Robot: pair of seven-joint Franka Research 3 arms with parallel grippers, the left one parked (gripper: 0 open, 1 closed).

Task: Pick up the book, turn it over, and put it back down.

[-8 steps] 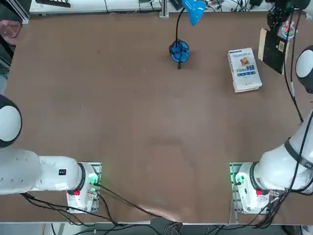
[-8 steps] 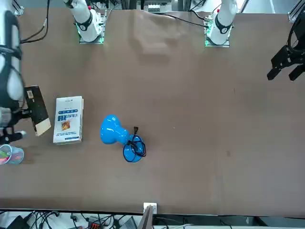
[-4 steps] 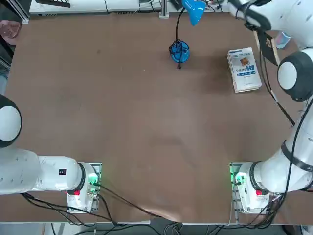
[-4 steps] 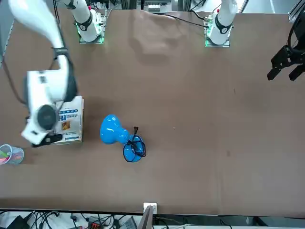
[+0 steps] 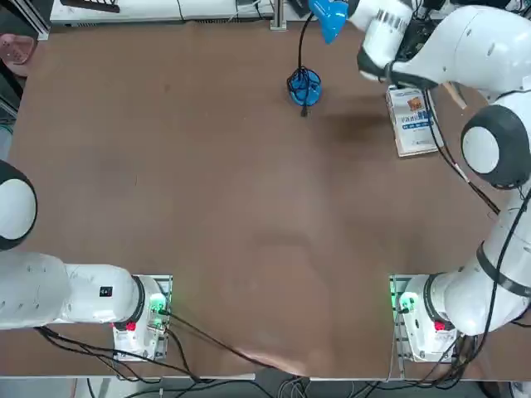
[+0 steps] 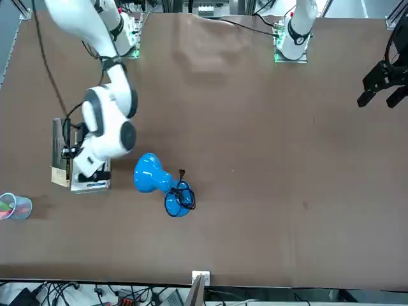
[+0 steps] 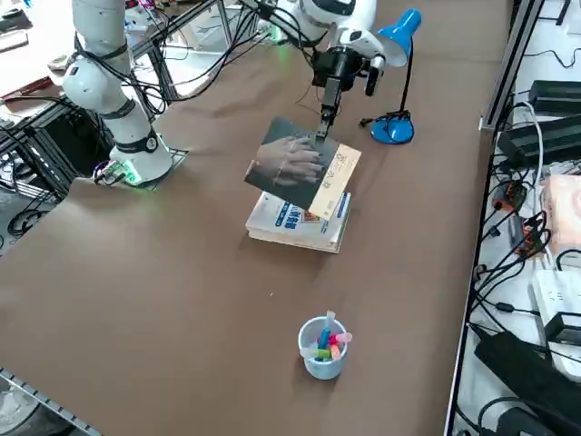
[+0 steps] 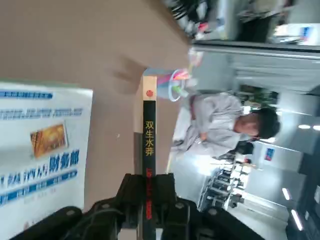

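My right gripper (image 8: 148,192) is closed on the thin book (image 8: 149,135), pinching it between its two fingers, with the spine facing my wrist camera. The spine is black, with yellow characters, red lettering further down toward the fingers and a pale end carrying a small red mark. From the right side I see the cover with the pale hand picture on dark grey, plus a tan band along one edge. The fingers grip at an edge of the book, and I have it held up off the surface (image 7: 218,300), tilted steeply.

Right by it is the thicker white book (image 7: 300,221) with blue lettering and a small orange picture, lying flat on the surface; in the right side view the held book overlaps part of it. My arm (image 6: 105,115) reaches over that white book and covers much of it from the front.

A little further out stands a clear cup (image 7: 323,349) with colourful markers in it. On the other side of the white book is a blue lamp (image 6: 153,175), its black cord bundled at the base. Beyond the surface, my wrist camera catches a person (image 8: 222,120) in a light top.
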